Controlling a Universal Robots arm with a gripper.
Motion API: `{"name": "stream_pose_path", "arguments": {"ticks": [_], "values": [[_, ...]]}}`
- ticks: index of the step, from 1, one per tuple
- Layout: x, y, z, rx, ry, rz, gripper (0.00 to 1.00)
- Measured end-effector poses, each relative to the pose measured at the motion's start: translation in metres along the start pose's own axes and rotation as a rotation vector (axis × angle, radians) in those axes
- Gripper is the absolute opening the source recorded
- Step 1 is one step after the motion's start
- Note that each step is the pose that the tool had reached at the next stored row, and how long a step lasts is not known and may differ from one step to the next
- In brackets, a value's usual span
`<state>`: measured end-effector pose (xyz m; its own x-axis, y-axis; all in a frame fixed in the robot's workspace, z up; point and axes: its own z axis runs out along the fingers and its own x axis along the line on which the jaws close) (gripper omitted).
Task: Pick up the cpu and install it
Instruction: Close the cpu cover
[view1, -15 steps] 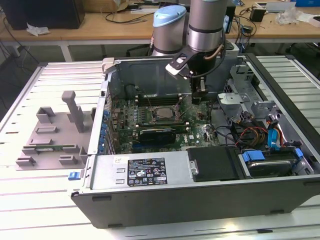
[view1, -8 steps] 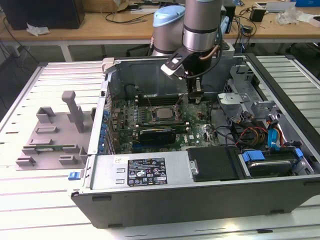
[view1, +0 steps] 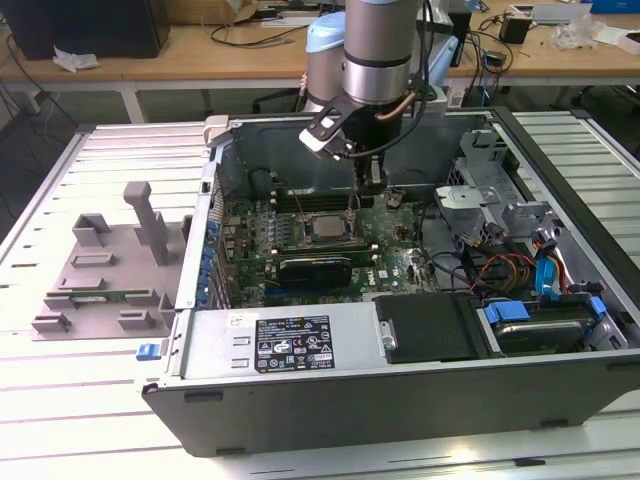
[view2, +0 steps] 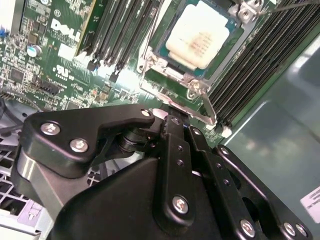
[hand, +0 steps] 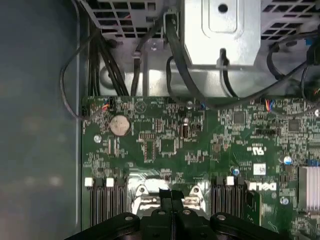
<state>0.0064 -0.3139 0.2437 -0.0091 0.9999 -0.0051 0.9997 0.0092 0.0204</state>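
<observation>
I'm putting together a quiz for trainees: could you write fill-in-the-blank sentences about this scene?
On the motherboard, the cpu lies in its ___. That board is ___ in colour. The grey tray stands outside the computer case, on the exterior view's ___.
Missing words: socket; green; left.

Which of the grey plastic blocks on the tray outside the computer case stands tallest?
The narrow grey upright post at the far edge of the tray: it rises well above the squat block beside it and the low flat blocks nearer the camera.
</observation>
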Motion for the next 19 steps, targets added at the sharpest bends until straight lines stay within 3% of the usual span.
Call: {"name": "stream_pose_path", "arguments": {"ticks": [11, 15, 19], "values": [[0.0, -0.0029, 0.0004, 0.0, 0.0, 0.0, 0.11], [-0.0004, -0.0151, 0.0017, 0.0, 0.0, 0.0, 0.11], [-0.0056, -0.0251, 0.0041, 0.0, 0.0, 0.0, 0.11]]}}
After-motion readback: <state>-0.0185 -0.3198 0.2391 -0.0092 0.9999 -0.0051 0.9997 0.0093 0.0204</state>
